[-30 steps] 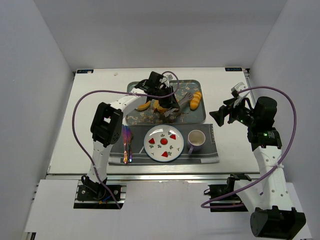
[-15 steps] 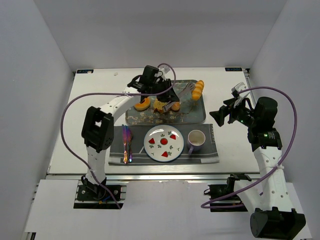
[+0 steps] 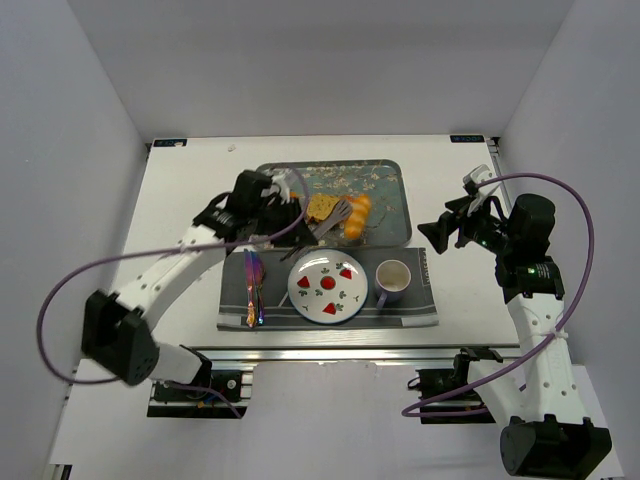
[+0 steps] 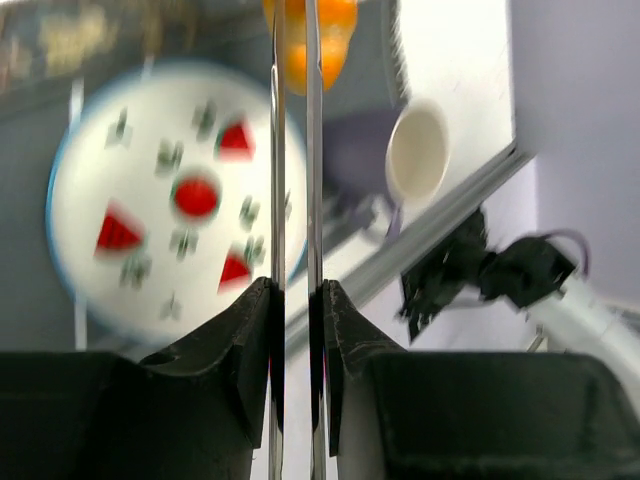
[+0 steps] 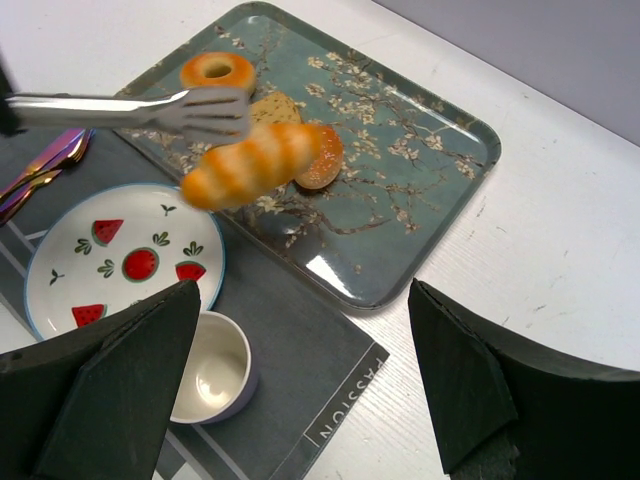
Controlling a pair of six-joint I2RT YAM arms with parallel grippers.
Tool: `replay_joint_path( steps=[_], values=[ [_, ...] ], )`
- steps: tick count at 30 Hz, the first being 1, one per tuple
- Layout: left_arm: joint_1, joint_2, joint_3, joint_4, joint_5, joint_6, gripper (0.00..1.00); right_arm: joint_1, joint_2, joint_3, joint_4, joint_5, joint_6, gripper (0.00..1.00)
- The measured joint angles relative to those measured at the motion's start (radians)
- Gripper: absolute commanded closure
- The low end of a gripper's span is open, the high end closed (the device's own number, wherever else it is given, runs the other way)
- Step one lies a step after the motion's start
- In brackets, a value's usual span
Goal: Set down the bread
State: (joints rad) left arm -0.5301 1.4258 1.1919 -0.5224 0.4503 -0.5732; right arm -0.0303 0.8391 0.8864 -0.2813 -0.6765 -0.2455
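My left gripper (image 3: pixel 280 207) is shut on metal tongs (image 3: pixel 335 214), whose two blades run up the left wrist view (image 4: pixel 313 150). The tongs pinch an orange striped bread roll (image 3: pixel 358 216) in the air over the front part of the floral tray (image 3: pixel 390 190), just beyond the watermelon plate (image 3: pixel 327 286). The roll shows at the top of the left wrist view (image 4: pixel 312 40) and in the right wrist view (image 5: pixel 255 163). A doughnut (image 5: pixel 217 72) and two other breads (image 5: pixel 325 160) lie on the tray. My right gripper (image 3: pixel 440 232) is open and empty, right of the tray.
A purple cup (image 3: pixel 392 281) stands right of the plate on the grey placemat (image 3: pixel 420 310). Iridescent cutlery (image 3: pixel 253 290) lies on the mat's left end. Walls close in the table on the left, back and right.
My left arm has drawn back toward the near left, carrying the roll in the tongs from the tray's far right corner to its front edge near the plate. The right arm has not moved.
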Motion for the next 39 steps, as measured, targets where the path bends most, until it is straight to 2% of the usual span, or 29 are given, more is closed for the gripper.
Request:
replay_joint_path(
  steps=[7,12,16,17,20,23,30,39],
  values=[
    [0.0,-0.334,-0.245,-0.154,-0.019,0.0,1.0,0.011,0.0,-0.001,0.0,-0.032,-0.002,0.11],
    [0.0,-0.407,-0.383,-0.196,-0.019,-0.004,1.0,0.019,0.001,-0.002,0.0,-0.041,-0.006,0.11],
    [0.0,-0.403,-0.479,-0.186,-0.02,-0.013,0.81,0.019,0.005,-0.002,0.0,-0.045,-0.007,0.11],
    [0.0,-0.399,-0.488,-0.185,-0.02,-0.014,0.7,0.02,0.006,-0.002,0.0,-0.045,-0.008,0.1],
    [0.0,-0.4,-0.49,-0.173,-0.027,-0.016,0.58,0.02,0.006,-0.002,0.0,-0.045,-0.014,0.11],
    [0.0,-0.41,-0.486,-0.179,-0.048,-0.018,0.52,0.02,0.006,-0.004,0.0,-0.045,-0.02,0.11],
    [0.0,-0.469,-0.464,-0.195,-0.108,-0.035,0.48,0.02,0.006,-0.019,-0.001,-0.045,-0.02,0.11],
    [0.0,-0.484,-0.378,-0.219,-0.157,-0.056,0.52,0.02,0.006,-0.019,-0.001,-0.045,-0.02,0.11]
  ],
)
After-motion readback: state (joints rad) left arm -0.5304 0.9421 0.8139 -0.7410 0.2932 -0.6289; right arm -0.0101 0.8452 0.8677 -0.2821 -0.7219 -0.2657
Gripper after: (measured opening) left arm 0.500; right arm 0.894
